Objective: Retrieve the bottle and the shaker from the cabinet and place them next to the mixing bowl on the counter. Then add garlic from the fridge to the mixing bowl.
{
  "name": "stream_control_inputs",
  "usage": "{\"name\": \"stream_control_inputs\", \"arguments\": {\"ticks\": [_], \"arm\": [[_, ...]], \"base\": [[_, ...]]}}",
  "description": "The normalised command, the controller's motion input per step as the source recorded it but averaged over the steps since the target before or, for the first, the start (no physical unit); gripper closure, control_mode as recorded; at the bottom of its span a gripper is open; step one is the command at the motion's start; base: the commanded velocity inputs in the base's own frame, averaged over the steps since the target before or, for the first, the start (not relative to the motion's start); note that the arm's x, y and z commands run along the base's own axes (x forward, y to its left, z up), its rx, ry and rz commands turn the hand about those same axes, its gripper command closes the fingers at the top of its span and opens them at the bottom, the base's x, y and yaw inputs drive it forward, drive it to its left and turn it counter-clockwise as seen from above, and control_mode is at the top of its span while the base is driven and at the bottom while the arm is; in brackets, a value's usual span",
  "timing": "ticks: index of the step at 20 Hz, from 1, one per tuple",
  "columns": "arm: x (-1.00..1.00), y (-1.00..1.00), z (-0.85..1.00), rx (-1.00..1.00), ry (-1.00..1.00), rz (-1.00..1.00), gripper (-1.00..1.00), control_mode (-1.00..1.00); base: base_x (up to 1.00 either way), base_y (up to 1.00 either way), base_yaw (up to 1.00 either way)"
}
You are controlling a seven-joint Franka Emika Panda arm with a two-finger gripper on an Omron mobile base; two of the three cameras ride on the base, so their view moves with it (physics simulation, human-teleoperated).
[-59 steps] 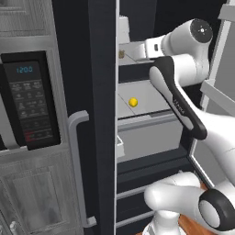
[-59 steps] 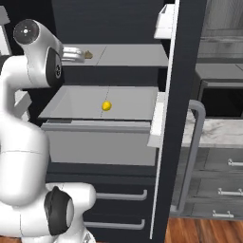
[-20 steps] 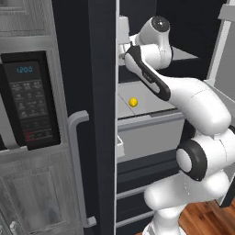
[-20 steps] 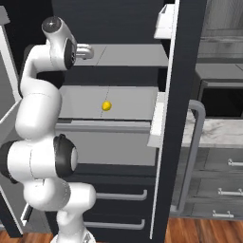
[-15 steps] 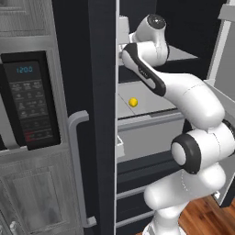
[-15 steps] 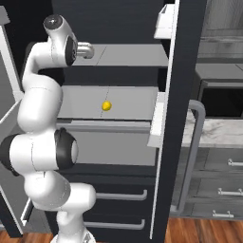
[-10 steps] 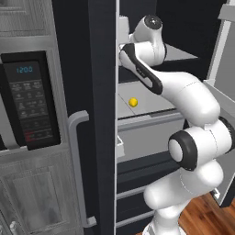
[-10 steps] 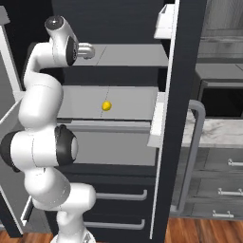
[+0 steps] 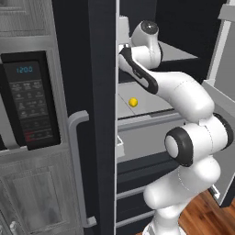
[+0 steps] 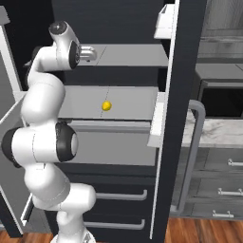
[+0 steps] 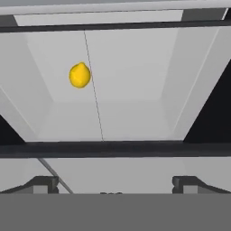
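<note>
The black fridge (image 10: 182, 71) stands open, and my white arm reaches into it. My gripper (image 10: 93, 54) hovers just over the left end of the upper pale grey shelf (image 10: 133, 54). In the hand view my gripper (image 11: 115, 182) is open, with its two dark fingertips (image 11: 43, 182) far apart and nothing between them. The garlic is hidden. A strip of the marble counter (image 10: 216, 130) shows to the right of the fridge door. The bottle, the shaker and the mixing bowl are out of view.
A yellow lemon (image 10: 107, 105) (image 9: 133, 102) (image 11: 80, 75) lies on the lower shelf (image 10: 128, 107), below the hand. The fridge door (image 9: 92, 92) with its grey handle (image 9: 75, 165) stands left of the arm. A black microwave (image 9: 27, 101) is further left. Grey drawers (image 10: 223, 190) sit under the counter.
The arm has reached further in at the upper shelf. In the last second the whole arm has shifted a little, and the jaws have stayed open.
</note>
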Motion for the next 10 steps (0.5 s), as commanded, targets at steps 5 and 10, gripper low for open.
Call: {"name": "stream_control_inputs", "arguments": {"ticks": [5,10], "arm": [[0.31,0.0,-0.01,0.0,0.0,0.0,-1.0,-1.0],[0.35,0.0,0.0,0.0,0.0,0.0,-1.0,-1.0]], "base": [[0.0,0.0,0.0],[0.0,0.0,0.0]]}}
